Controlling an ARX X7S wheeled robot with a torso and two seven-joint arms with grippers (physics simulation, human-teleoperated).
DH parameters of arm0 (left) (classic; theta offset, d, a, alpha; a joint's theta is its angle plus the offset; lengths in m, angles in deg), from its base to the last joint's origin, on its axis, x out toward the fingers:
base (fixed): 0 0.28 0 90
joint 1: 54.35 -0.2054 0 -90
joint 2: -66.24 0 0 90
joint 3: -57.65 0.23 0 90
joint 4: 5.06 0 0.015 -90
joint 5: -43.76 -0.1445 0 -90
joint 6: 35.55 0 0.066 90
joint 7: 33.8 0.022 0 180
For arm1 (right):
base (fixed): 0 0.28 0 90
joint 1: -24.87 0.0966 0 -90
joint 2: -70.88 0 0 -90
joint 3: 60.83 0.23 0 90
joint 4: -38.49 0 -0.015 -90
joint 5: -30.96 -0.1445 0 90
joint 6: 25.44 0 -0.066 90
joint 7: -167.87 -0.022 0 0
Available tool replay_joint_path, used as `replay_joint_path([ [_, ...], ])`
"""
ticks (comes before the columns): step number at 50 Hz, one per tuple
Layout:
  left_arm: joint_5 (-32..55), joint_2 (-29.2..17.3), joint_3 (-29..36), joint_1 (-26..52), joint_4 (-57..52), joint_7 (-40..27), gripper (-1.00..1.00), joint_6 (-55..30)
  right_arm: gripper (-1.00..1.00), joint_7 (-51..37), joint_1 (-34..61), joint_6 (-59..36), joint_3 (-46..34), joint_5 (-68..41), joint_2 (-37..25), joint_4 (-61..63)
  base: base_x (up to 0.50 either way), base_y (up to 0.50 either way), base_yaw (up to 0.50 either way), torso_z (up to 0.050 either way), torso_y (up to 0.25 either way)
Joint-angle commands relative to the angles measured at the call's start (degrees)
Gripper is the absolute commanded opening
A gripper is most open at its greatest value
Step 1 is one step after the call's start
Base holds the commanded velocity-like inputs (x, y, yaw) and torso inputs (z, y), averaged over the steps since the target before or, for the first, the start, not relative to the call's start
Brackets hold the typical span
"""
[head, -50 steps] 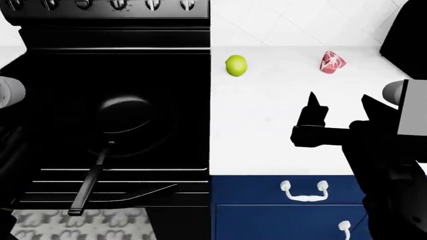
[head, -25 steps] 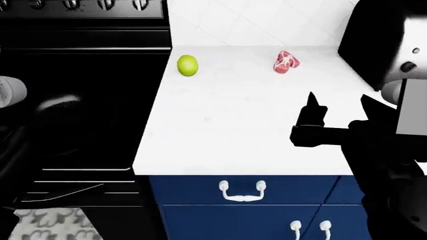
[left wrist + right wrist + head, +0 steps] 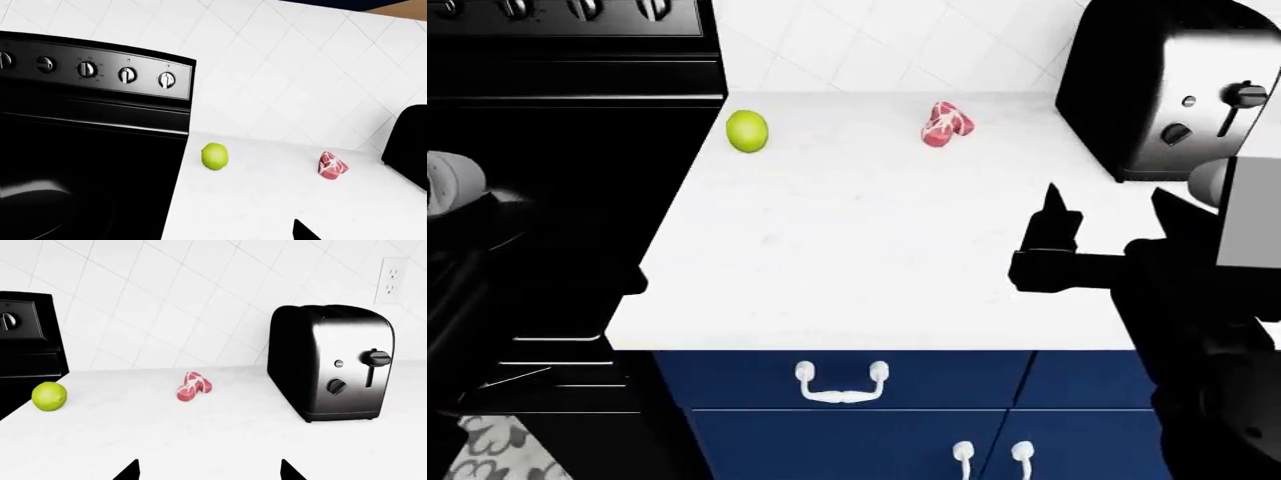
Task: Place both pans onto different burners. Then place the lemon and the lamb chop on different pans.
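Observation:
The lemon [image 3: 747,131] lies on the white counter close to the stove edge, and also shows as the lemon [image 3: 214,156] and the lemon [image 3: 49,396]. The lamb chop [image 3: 946,124] rests to its right near the wall, seen too as the lamb chop [image 3: 193,386]. My right gripper [image 3: 1110,205] hovers open and empty over the counter's right part, short of both. Of my left gripper [image 3: 220,236] one fingertip [image 3: 303,233] shows wide of centre; the other is lost against the black stove. A faint grey curve [image 3: 37,197] on the cooktop may be a pan. No burner ring can be made out.
A black toaster [image 3: 1168,90] stands at the counter's back right, beside the right arm. The black stove [image 3: 561,150] with its knob panel [image 3: 127,75] fills the left. Blue drawers with white handles [image 3: 841,382] sit below the counter.
The head view has swung right: the stove and pan slid off to the left and the toaster came into view. Both grippers keep their place in the picture and their opening.

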Motion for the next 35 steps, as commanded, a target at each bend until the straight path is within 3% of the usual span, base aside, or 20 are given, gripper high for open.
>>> replay_joint_path([
  [1,1.2,-0.9,2.2,4.5,0.3,-1.7,1.00,-0.3,1.00,-1.0,1.7,-0.9,-0.7,-1.4,-0.8,-0.1,0.00,0.00,0.00,0.000,0.000],
  [8,2.6,-1.7,3.5,7.8,0.6,-3.2,1.00,-0.2,1.00,-3.1,4.3,-1.7,-0.5,-4.1,-2.6,0.5,0.10,0.00,0.00,0.000,0.000],
  [35,1.7,-1.5,3.6,6.9,0.9,-1.9,1.00,0.1,1.00,-3.1,5.2,-1.5,-0.9,-4.0,-3.1,0.1,0.50,0.00,0.00,0.000,0.000],
])
